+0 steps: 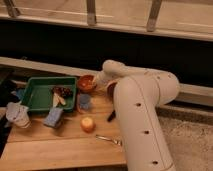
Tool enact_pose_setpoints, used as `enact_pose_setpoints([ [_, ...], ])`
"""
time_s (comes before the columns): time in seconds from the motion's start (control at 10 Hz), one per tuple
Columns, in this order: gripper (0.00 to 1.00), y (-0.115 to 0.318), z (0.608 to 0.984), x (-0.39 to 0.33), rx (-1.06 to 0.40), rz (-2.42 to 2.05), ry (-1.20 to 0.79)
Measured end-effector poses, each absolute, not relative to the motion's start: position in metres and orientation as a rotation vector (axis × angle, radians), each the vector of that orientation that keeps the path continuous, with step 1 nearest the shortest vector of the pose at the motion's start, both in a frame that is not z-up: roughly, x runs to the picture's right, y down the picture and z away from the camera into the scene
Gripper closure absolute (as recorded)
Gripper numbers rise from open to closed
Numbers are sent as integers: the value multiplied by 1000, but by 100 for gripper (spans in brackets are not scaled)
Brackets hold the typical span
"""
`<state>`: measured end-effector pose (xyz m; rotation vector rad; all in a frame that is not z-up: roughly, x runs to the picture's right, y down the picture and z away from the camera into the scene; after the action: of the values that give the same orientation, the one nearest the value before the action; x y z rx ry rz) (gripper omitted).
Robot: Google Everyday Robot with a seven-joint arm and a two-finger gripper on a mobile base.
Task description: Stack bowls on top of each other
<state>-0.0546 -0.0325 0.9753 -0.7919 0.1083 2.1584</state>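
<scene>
The orange-red bowl (86, 82) stands upright on the wooden table, just right of the green tray. My gripper (97, 81) is at the bowl's right rim, at the end of the white arm that comes in from the lower right. A dark reddish-purple rounded thing (111, 88) shows at the arm's edge to the right of the gripper. It is mostly hidden by the arm, and I cannot tell if it is the purple bowl.
A green tray (37, 95) holding small items sits at the left. A small blue-grey cup (84, 101), a blue sponge (53, 117), a white cloth (17, 114), an orange ball (87, 123), a metal utensil (107, 140) and a dark object (111, 116) lie on the table (60, 150). A dark wall rises behind.
</scene>
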Motion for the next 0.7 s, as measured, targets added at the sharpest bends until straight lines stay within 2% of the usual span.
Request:
enact_pose_setpoints([
  [0.1, 99, -41, 968, -56, -794, 2150, 82],
  [0.4, 100, -84, 933, -64, -772, 2095, -17],
  [0.7, 100, -123, 901, -41, -662, 2090, -80],
])
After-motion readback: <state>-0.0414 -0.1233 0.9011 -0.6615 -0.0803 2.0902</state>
